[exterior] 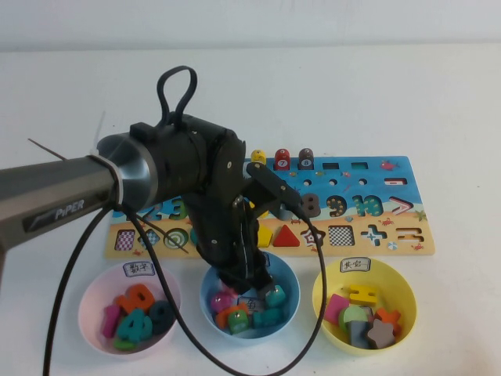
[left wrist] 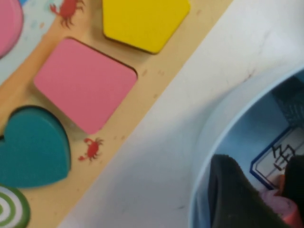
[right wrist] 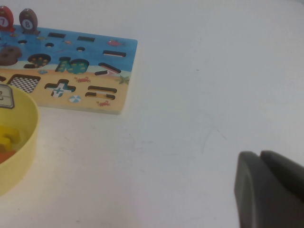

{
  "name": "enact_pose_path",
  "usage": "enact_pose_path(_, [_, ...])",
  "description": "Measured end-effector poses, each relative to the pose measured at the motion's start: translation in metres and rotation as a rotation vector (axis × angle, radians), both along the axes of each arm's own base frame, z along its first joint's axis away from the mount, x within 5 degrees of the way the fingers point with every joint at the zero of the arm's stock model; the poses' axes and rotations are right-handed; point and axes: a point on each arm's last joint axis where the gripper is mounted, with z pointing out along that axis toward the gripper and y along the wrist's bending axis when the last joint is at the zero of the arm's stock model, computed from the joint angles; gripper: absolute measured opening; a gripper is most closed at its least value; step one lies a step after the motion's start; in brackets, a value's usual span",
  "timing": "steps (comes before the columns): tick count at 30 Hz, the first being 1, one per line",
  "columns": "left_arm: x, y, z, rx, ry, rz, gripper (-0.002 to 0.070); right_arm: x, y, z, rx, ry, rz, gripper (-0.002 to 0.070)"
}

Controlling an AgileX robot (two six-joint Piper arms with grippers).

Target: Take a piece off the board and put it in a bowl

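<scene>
One pink peg [left wrist: 281,205] is held between the fingers [left wrist: 235,197] of the left end effector [exterior: 249,283] inside the blue bowl [exterior: 288,269], near the tabletop's front edge, just before the board [exterior: 391,235]. The right end effector [right wrist: 270,190] is closed, away from the board.

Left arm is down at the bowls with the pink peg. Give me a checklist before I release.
1. Left gripper over the light blue bowl: ok, it is down inside the rim.
2. Pink peg in the jaws: ok, pink shows between them.
3. Clear of the pink bowl and yellow bowl: ok.
4. Free spot under the peg: cannot tell, other pieces crowd the bowl.
5. Right gripper out of the way: ok, jaws shut, over the table beside the board.
</scene>
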Motion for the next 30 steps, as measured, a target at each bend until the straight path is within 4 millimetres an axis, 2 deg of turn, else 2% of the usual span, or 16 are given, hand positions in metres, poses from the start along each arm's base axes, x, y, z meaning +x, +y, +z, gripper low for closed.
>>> enact_pose_path(6, [-0.004,-0.001,0.0,-0.011,0.046,0.023,0.0214,0.0,0.0,0.0,0.0,0.0,0.0,-0.0017])
enact_pose_path(12, [-0.004,-0.001,0.0,-0.016,0.049,0.029,0.0318,0.0,0.0,0.0,0.0,0.0,0.0,-0.0017])
enact_pose_path(20, [-0.003,-0.002,0.002,-0.024,0.043,0.031,0.0334,0.0,0.0,0.0,0.0,0.0,0.0,-0.0017])
enact_pose_path(24, [0.001,-0.006,0.013,-0.034,0.033,0.031,0.0268,0.0,0.0,0.0,0.0,0.0,0.0,-0.0017])
enact_pose_path(30, [0.0,-0.005,0.041,-0.088,-0.021,0.053,0.0062,0.0,0.0,0.0,0.0,0.0,0.0,-0.0017])
